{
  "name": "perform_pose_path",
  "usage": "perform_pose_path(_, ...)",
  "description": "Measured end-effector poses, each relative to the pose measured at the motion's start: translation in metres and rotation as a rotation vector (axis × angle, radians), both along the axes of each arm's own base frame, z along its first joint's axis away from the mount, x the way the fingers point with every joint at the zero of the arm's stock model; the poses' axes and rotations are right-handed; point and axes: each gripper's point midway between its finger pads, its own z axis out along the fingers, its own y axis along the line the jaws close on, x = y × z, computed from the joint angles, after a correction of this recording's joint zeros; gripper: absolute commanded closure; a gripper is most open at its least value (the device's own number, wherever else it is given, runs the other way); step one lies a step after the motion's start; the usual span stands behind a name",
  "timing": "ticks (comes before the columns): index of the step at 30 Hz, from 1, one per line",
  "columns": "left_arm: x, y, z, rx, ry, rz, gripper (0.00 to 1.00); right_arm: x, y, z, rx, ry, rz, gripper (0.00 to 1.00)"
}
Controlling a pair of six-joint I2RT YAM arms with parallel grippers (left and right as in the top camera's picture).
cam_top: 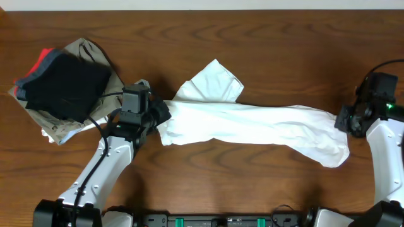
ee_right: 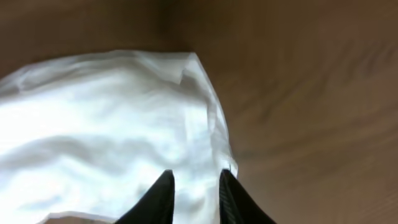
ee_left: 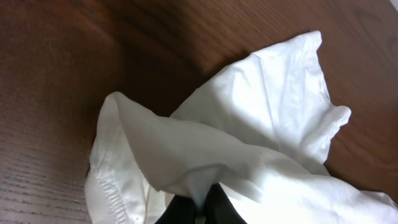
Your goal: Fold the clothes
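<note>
The clothes, one wrinkled white garment, lie stretched left to right across the wooden table, with a sleeve folded up toward the back. At the garment's left end my left gripper is shut on a pinch of the fabric. The left wrist view shows white cloth bunched between the dark fingertips of that gripper. My right gripper is at the garment's right end. Its fingers stand apart just above the cloth's edge, and nothing is clamped between them.
A stack of folded black, khaki and red garments sits at the back left, close to the left arm. Bare wooden tabletop shows in front of and behind the white garment.
</note>
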Motion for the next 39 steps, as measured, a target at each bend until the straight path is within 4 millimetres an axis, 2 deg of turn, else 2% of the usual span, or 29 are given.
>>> perform_pose_path(6, 0.0, 0.0, 0.0, 0.002, 0.0, 0.001, 0.94, -0.019, 0.006, -0.022, 0.035, 0.056, -0.073, 0.75)
perform_pose_path(10, 0.0, 0.001, 0.0, 0.003, 0.002, 0.001, 0.94, -0.026, 0.007, -0.044, 0.036, 0.063, -0.098, 0.8)
perform_pose_path(14, -0.001, 0.001, -0.001, 0.004, 0.007, 0.001, 0.95, -0.029, 0.007, -0.056, 0.028, 0.073, -0.076, 0.73)
perform_pose_path(16, -0.001, 0.001, -0.001, 0.004, 0.007, 0.001, 0.94, -0.027, 0.007, -0.057, 0.022, 0.073, -0.033, 0.67)
perform_pose_path(19, -0.001, 0.001, -0.001, 0.004, 0.007, 0.001, 0.94, -0.023, 0.011, -0.057, 0.03, 0.082, 0.085, 0.67)
perform_pose_path(21, -0.001, 0.001, -0.001, 0.004, 0.007, 0.001, 0.94, -0.024, 0.015, -0.057, 0.044, 0.097, 0.147, 0.72)
perform_pose_path(27, -0.001, 0.001, -0.001, 0.004, 0.007, 0.001, 0.94, -0.035, 0.018, -0.054, 0.037, 0.174, 0.279, 0.59)
perform_pose_path(30, -0.001, 0.001, -0.001, 0.004, 0.007, 0.001, 0.94, -0.039, 0.013, -0.054, 0.004, 0.208, 0.307, 0.53)
perform_pose_path(39, -0.001, 0.001, -0.001, 0.005, 0.006, -0.001, 0.94, -0.035, -0.009, -0.048, -0.131, 0.246, 0.381, 0.5)
